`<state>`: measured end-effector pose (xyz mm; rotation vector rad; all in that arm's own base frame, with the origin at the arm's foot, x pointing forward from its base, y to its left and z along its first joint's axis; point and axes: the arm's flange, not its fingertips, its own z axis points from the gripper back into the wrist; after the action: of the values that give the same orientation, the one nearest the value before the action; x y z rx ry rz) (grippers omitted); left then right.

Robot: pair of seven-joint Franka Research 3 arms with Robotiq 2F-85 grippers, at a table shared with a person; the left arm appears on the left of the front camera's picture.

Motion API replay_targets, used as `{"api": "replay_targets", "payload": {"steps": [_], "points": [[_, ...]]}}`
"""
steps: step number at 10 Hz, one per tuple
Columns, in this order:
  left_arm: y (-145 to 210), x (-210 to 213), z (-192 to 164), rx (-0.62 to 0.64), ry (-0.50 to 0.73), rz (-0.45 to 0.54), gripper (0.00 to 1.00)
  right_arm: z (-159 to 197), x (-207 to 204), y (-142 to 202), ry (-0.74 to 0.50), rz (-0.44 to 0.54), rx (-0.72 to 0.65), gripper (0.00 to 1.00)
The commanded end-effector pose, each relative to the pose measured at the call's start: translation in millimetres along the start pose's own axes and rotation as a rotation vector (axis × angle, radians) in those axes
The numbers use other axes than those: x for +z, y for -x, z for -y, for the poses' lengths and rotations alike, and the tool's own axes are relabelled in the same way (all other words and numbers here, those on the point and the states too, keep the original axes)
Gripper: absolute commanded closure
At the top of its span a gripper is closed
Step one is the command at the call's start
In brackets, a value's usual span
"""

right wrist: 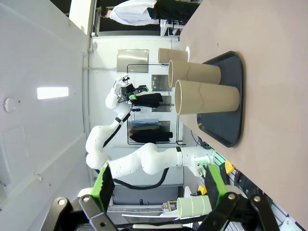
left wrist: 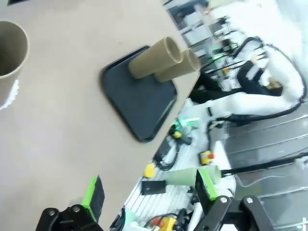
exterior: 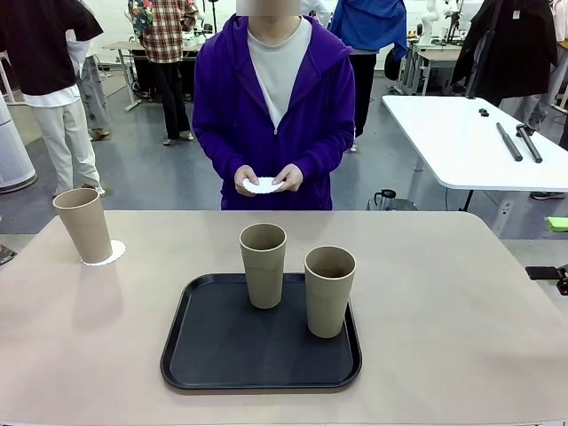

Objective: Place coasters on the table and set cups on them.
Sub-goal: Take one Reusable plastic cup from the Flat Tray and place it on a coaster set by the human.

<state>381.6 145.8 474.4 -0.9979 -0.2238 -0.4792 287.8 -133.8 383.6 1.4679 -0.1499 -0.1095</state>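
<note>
One cup (exterior: pixel 82 224) stands on a white coaster (exterior: pixel 109 254) at the far left of the beige table (exterior: pixel 444 311). Two more cups (exterior: pixel 264 264) (exterior: pixel 329 290) stand upright on the black tray (exterior: pixel 222 346). The person at the far side holds another coaster (exterior: pixel 264 185) in both hands. My left gripper (left wrist: pixel 149 190) hangs open above the table's near edge, away from the cup on its coaster (left wrist: pixel 9 48) and the tray cups (left wrist: pixel 156 57). My right gripper (right wrist: pixel 159 185) is open too and holds nothing, off to the side of the tray cups (right wrist: pixel 207 98).
The tray (left wrist: pixel 139 98) lies near the table's middle front. A white-topped table (exterior: pixel 461 142) with dark rods stands behind at the right. People stand in the background. The right arm (left wrist: pixel 250 96) shows in the left wrist view, the left arm (right wrist: pixel 144 159) in the right wrist view.
</note>
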Motion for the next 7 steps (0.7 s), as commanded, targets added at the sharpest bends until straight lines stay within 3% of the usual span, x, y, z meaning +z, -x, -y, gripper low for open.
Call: {"api": "replay_targets", "payload": {"steps": [1,3,5,7], "points": [[-0.9,24.3,-45.4,0.071,0.115,0.068,0.0,-1.2,0.1,-1.0,-0.011,0.008,0.006,0.0],[28.8,37.3,-78.4,0.192,0.193,0.207,0.0,-1.2,0.1,-1.0,-0.011,0.008,0.006,0.0],[62.0,54.5,-90.5,0.226,0.257,0.296,0.0,-1.2,0.1,-1.0,-0.011,0.008,0.006,0.0],[76.2,68.1,-96.5,0.275,0.253,0.33,0.0,-1.2,0.1,-1.0,-0.011,0.008,0.006,0.0]]}}
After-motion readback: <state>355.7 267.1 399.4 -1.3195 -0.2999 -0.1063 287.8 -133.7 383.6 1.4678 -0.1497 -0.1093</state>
